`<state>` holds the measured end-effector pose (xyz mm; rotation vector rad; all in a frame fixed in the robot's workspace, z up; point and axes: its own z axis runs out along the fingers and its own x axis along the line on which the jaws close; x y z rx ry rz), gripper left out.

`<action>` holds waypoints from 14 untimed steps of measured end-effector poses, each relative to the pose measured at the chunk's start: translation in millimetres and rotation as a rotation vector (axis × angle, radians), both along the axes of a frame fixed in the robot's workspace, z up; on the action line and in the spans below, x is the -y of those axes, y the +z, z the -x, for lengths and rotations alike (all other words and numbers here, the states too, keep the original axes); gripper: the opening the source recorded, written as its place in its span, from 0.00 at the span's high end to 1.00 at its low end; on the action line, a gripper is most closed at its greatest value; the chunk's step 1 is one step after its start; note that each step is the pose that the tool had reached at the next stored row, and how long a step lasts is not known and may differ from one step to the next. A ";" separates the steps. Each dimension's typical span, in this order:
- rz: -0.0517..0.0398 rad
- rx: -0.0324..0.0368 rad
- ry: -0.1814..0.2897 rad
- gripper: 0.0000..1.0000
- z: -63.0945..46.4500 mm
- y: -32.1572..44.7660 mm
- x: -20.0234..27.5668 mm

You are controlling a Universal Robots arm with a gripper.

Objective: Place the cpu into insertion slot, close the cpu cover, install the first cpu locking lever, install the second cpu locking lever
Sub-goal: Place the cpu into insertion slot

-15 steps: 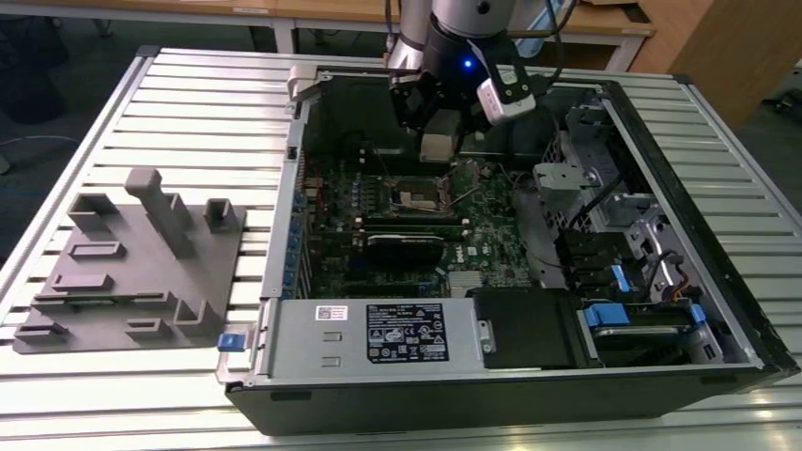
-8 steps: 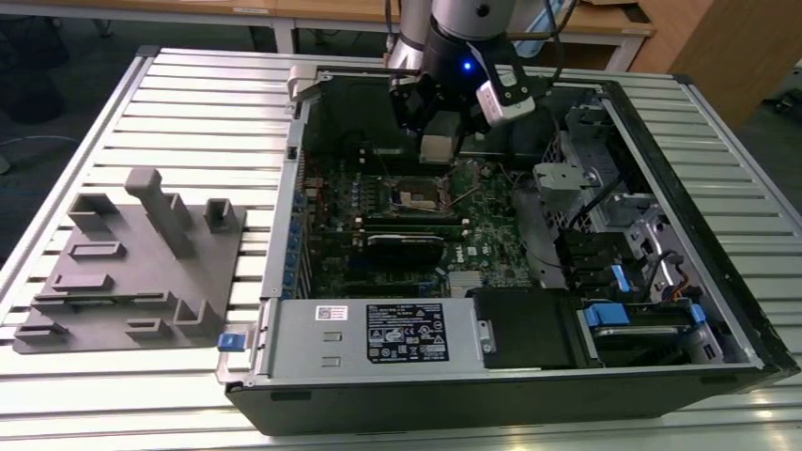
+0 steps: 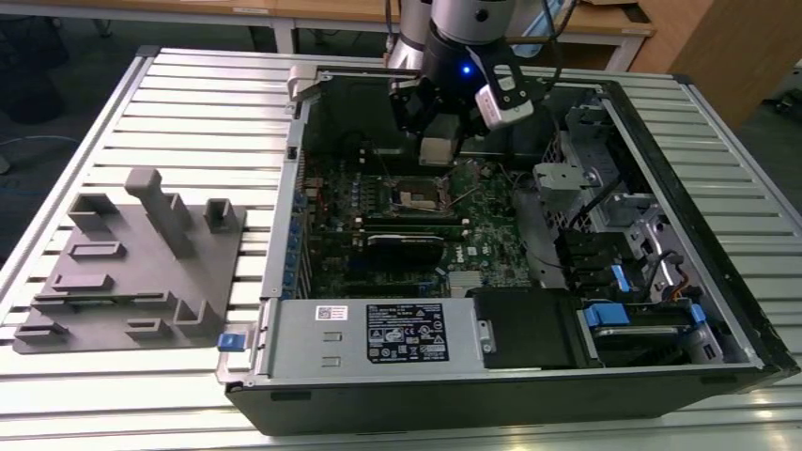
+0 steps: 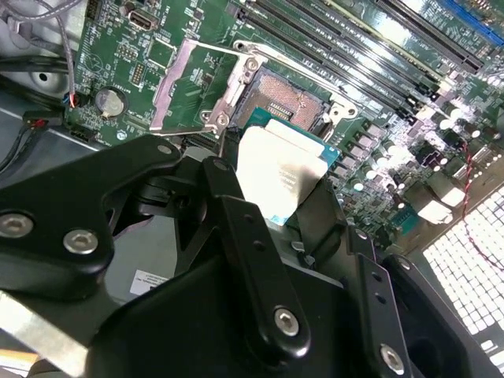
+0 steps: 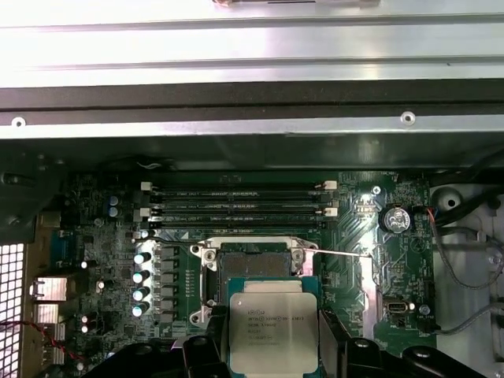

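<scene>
Silvery-grey metal tops the cpu (image 5: 272,329), which is clamped flat between the two black fingers (image 5: 206,356) of the gripper (image 5: 272,348); the same grasp is seen in the second wrist view, where the cpu (image 4: 279,167) is pinched at its green edges by the gripper (image 4: 277,193). The chip is not seated: it is held just beside the open insertion slot (image 5: 253,268), whose bare contact field is exposed in both wrist views. The cpu cover (image 4: 193,85), a shiny frame with a square window, is swung back off the slot (image 4: 287,98), and a thin wire locking lever (image 5: 340,253) is left raised away from the socket. Rows of memory slots (image 5: 236,201) and a coin cell battery (image 5: 394,218) are seen on the green motherboard (image 5: 102,236) near the socket. In the upper middle of the exterior view, the gripper (image 3: 439,150) is hung over the open computer case (image 3: 501,409), which is laid on a slatted metal table (image 3: 188,94). At the exterior view's left, a grey fixture tray (image 3: 138,272) is set beside the case, and a white-labelled power supply box (image 3: 376,334) is mounted along the case's near wall.
</scene>
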<state>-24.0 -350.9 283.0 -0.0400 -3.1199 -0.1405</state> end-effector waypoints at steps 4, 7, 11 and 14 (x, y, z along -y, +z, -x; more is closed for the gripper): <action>-0.0002 0.0001 0.000 0.46 0.0 -0.2 0.0; -0.0006 0.0002 0.000 0.46 0.0 -0.7 -0.1; -0.0004 0.0005 0.000 0.46 0.0 -4.9 0.0; -0.0004 0.0014 0.000 0.46 0.2 -9.2 0.0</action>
